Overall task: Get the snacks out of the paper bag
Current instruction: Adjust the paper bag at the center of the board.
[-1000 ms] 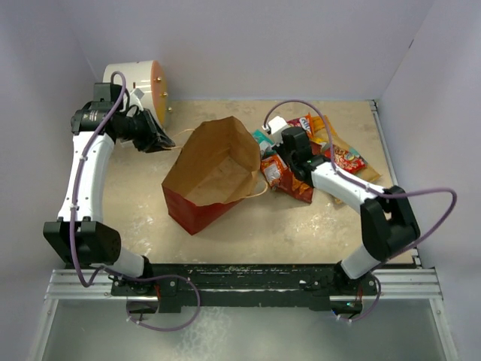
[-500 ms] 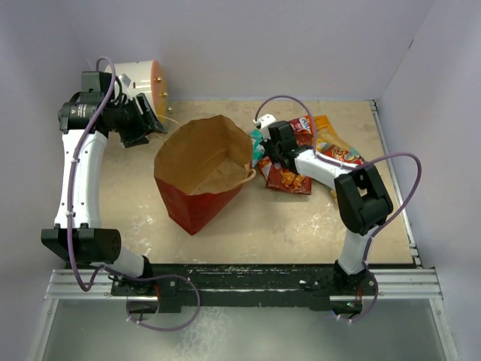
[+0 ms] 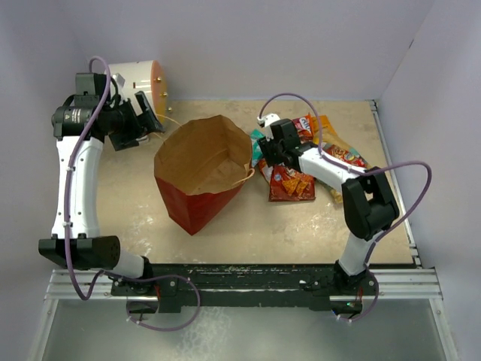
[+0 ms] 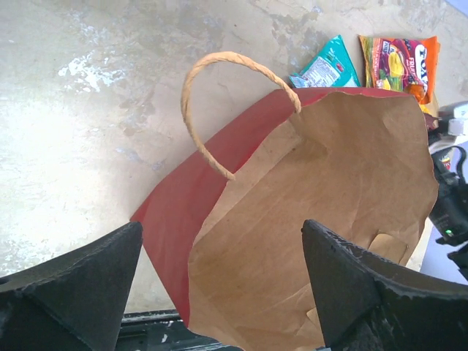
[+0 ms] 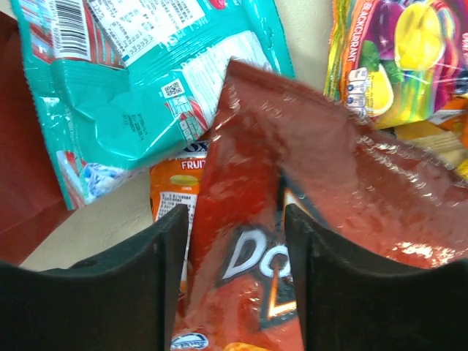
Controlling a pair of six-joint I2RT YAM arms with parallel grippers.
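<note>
- Since the earlier frames, the left arm has drawn back toward the far-left corner. The paper bag (image 3: 199,162) has shifted left with its mouth rounder, and the Doritos bag (image 3: 289,183) now lies flatter on the table.
- Left gripper (image 3: 149,120): its fingers are spread wide and hold nothing. It hangs just left of the bag's mouth, near the white cylinder (image 3: 135,79). The string handle (image 4: 227,55) arches free from the rim, in neither gripper.
- Right gripper (image 5: 234,212): its jaws stand on either side of a ridge of the Doritos bag. They do not pinch the foil but merely straddle it.
- Snacks: the teal pack (image 5: 131,95), orange packet (image 5: 170,183) and red-yellow candy pack (image 5: 395,58) lie in a pile with the Doritos bag, just beside the paper bag's right wall.
- Bag interior: only kraft paper shows, and the floor nearest the left fingers is hidden.
- Step in hand, as judged: parking the Doritos bag on the pile. Spread the jaws fully before you lift. Rise straight up so the crinkly foil does not drag, and keep clear of the bag's rim. Then check the hidden floor through the left wrist view.
</note>
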